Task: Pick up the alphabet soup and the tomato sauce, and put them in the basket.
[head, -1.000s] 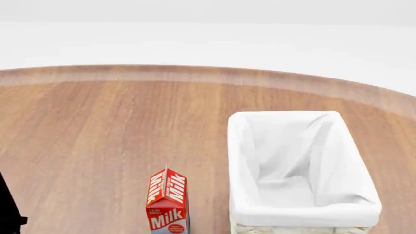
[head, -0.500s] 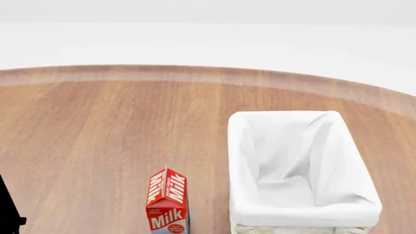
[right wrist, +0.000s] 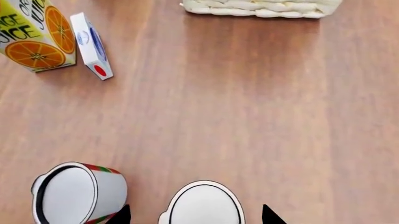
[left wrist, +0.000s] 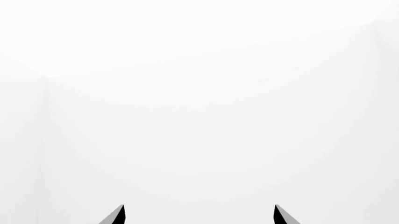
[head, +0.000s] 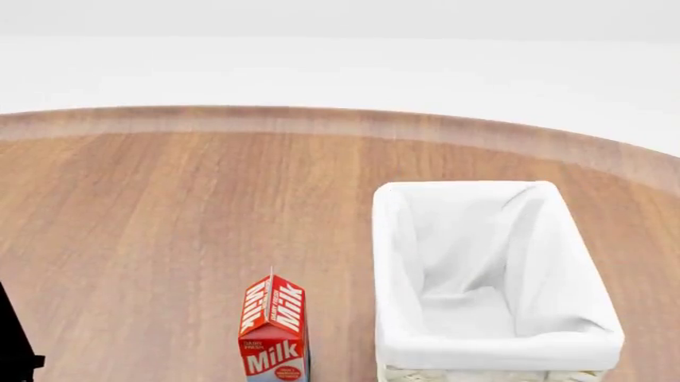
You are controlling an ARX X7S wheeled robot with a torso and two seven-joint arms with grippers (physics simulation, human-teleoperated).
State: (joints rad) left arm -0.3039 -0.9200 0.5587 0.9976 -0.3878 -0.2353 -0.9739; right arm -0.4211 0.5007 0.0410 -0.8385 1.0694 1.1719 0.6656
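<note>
In the right wrist view the tomato sauce (right wrist: 78,193), a can with a red and green label and a pale top, stands on the wooden table. Beside it stands a second can (right wrist: 203,205). Only its pale silvery top shows, so I cannot tell whether it is the alphabet soup. My right gripper (right wrist: 195,215) is open above this second can, with one fingertip on each side of it. The basket (head: 393,263), cream-white with a white liner, stands empty at the right in the head view. Its wicker wall shows in the right wrist view (right wrist: 262,7). My left gripper (left wrist: 198,214) is open and faces a blank white wall.
A red milk carton (head: 274,330) stands left of the basket near the front. An orange juice carton (right wrist: 34,37) and a small white box (right wrist: 92,44) stand beyond the cans. A black part of my left arm (head: 13,350) shows at the lower left.
</note>
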